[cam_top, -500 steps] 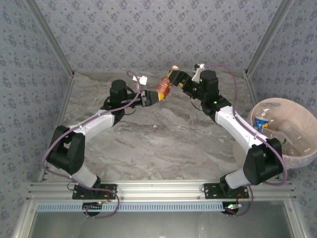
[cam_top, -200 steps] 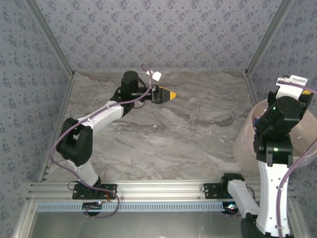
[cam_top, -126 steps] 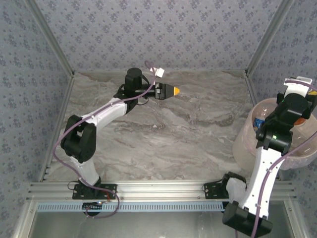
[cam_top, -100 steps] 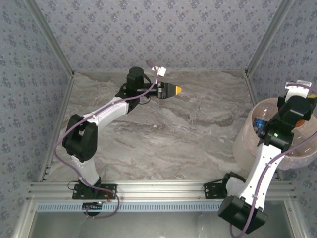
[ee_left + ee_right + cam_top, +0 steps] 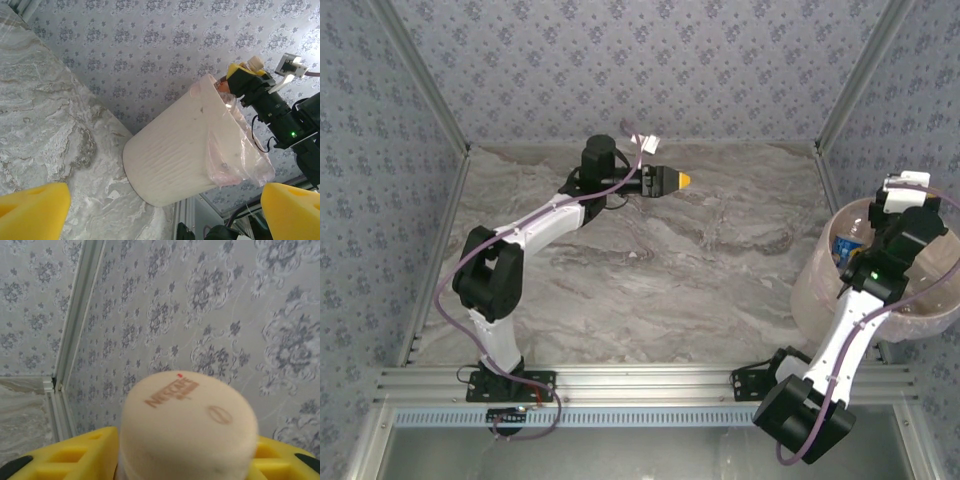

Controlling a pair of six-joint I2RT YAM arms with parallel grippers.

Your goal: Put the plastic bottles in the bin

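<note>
Bin position: the large round pinkish-beige bucket (image 5: 817,292) with a translucent whitish liner (image 5: 239,156) stands at the right edge of the grey marble-patterned table top (image 5: 700,280), against the floral-papered side wall (image 5: 920,90). The right arm stands tall beside the bin, its wrist bent over the rim. The right gripper (image 5: 243,76) sits just above the bin's mouth in the left wrist view, with a small plastic bottle, cream cap uppermost (image 5: 255,62), poking out of it. From the right wrist camera the same cream-capped bottle (image 5: 187,422) sits dead centre, brown NESCAFE print on the cap top and yellow fingers (image 5: 82,455) tight against it on both sides. Reads as a grip on the bottle at cap level. The bottle body is hidden below the cap here, so the label colour is not recorded. One clear bottle with a blue label (image 5: 844,246) lies inside the bin near its left rim, and the rest of the contents are blurred behind the liner. The left arm stretches along the table to the far side, and the left gripper (image 5: 670,180) is near the back wall, pointing right, well apart from the bin. Its yellow fingertips (image 5: 32,207) sit at opposite lower corners of the left wrist view, jaws spread wide, with nothing between them except the table surface and the bin in the distance. Table surface in the overhead view: bare marble pattern between the two arms.
</note>
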